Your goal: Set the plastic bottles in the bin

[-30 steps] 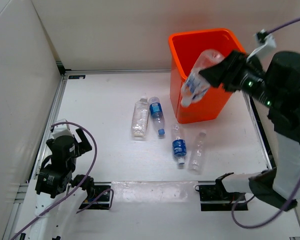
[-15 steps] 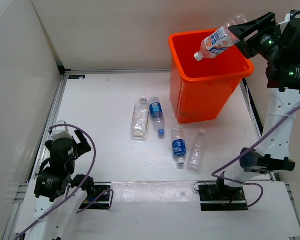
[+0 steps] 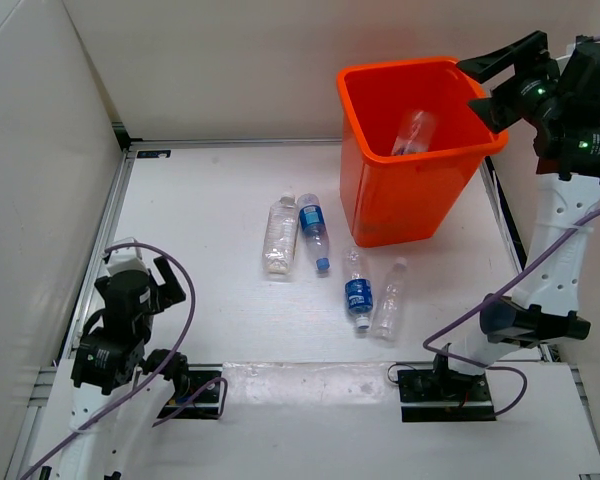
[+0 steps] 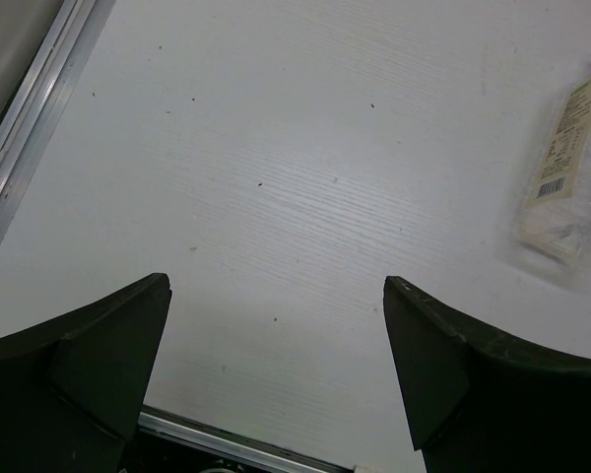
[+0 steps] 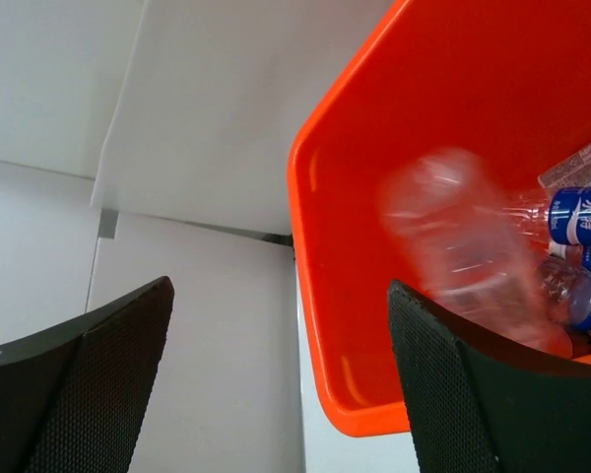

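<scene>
The orange bin [image 3: 417, 190] stands at the back right of the table. My right gripper [image 3: 485, 84] is open above its right rim. A clear bottle [image 3: 411, 132] is falling into the bin, blurred in the right wrist view [image 5: 463, 246], where other blue-labelled bottles [image 5: 581, 222] lie inside the bin [image 5: 325, 325]. Several bottles lie on the table: one with a pale yellow label, a blue-labelled one [image 3: 313, 229], another blue-labelled one [image 3: 357, 290] and a clear one [image 3: 391, 299]. My left gripper [image 3: 158, 275] is open and empty at the near left, with the yellow-labelled bottle [image 4: 569, 172] ahead of it.
White walls enclose the table on the left and at the back. A metal rail [image 3: 110, 230] runs along the table's left edge. The arm bases [image 3: 447, 385] sit on the near edge.
My right gripper carried a bottle up over the bin and opened. The bottle has left the jaws and is dropping into the bin. The left arm has barely moved.
</scene>
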Robot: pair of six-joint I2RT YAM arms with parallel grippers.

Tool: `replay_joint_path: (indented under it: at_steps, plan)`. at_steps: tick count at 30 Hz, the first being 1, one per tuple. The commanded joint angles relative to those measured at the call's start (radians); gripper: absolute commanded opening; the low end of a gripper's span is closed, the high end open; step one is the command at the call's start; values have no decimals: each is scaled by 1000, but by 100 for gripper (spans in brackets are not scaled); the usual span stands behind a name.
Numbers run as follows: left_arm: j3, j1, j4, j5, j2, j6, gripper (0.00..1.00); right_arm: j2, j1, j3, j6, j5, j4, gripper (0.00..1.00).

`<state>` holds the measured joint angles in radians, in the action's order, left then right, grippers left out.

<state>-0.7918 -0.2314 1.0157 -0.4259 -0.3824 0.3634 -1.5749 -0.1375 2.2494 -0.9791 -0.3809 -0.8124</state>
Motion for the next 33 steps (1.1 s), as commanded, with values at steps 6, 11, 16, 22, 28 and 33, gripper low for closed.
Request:
replay_joint_path:
  at_steps: [6,11,16,22,28,33]
  plan:
    - [-3,0,-16,24,-30,-7,99,61,-48,10,71,-3,-24,90]
    - [-6,0,-12,24,-39,-4,99,130,-10,9,177,109,-159,90]
    - [-7,0,-11,21,-41,-1,99,355,200,-254,287,313,-102,90]
    - [-4,-3,-17,30,-52,-9,99,780,460,-842,278,606,20,90]
    - [-4,-6,-22,41,-58,-9,99,888,604,-1195,203,553,-137,90]
    - [-7,-8,-22,47,-58,-15,99,865,537,-1346,145,422,-99,90]
